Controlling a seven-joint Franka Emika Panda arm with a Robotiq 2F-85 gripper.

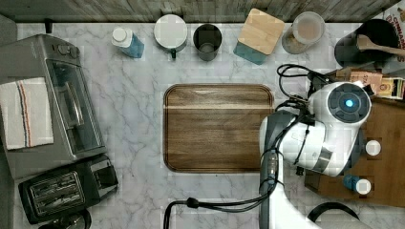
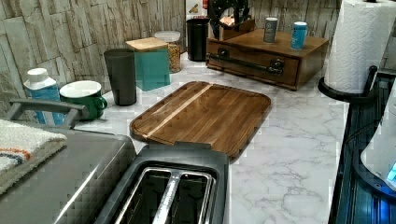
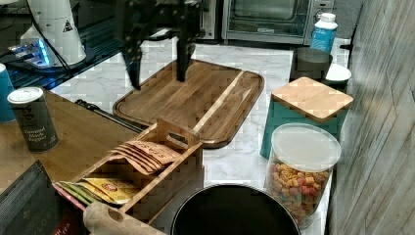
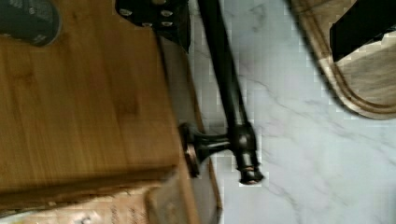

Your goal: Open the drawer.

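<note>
The drawer (image 2: 254, 63) is medium-brown wood, shut flush in its box at the counter's (image 2: 289, 154) far end in the left view, with a long black bar handle (image 4: 227, 84) on brackets. In the right view the gripper (image 3: 155, 73) hangs above the cutting board (image 3: 191, 100), fingers spread apart, holding nothing. The wrist view shows the handle's bracket close up.

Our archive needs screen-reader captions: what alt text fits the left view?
A closed wooden drawer with a black bar handle sits at the far end of a marble counter, beyond a wooden board; a toaster fills the foreground.
</note>
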